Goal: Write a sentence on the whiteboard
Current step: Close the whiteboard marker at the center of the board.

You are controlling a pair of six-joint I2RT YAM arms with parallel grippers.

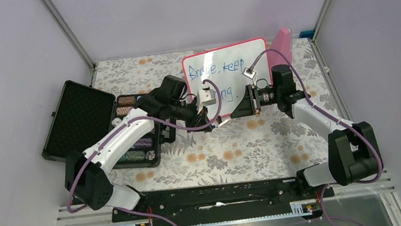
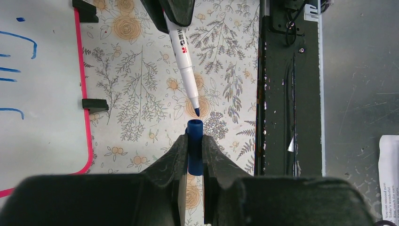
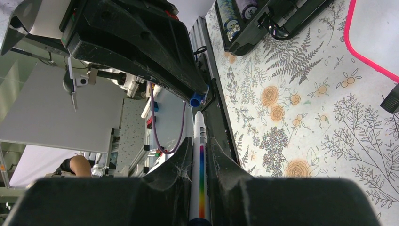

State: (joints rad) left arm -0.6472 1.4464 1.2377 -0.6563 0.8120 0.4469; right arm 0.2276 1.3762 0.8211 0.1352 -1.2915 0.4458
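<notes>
Arms (image 1: pixel 125 131) meeting before whiteboard (image 1: pixel 254 51), left gripper (image 2: pixel 195 139) clamped on cap (image 2: pixel 195 129), right gripper (image 3: pixel 200 141) clamped on marker (image 3: pixel 199 134)

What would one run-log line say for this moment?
left gripper: shut on blue cap | right gripper: shut on marker | marker tip just short of blue cap | whiteboard: sentence written

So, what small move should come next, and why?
Probably slide the marker into the blue cap: the left claw holds the cap, the right claw holds the marker, its tip is just short of it, and the whiteboard bears the sentence.
</notes>
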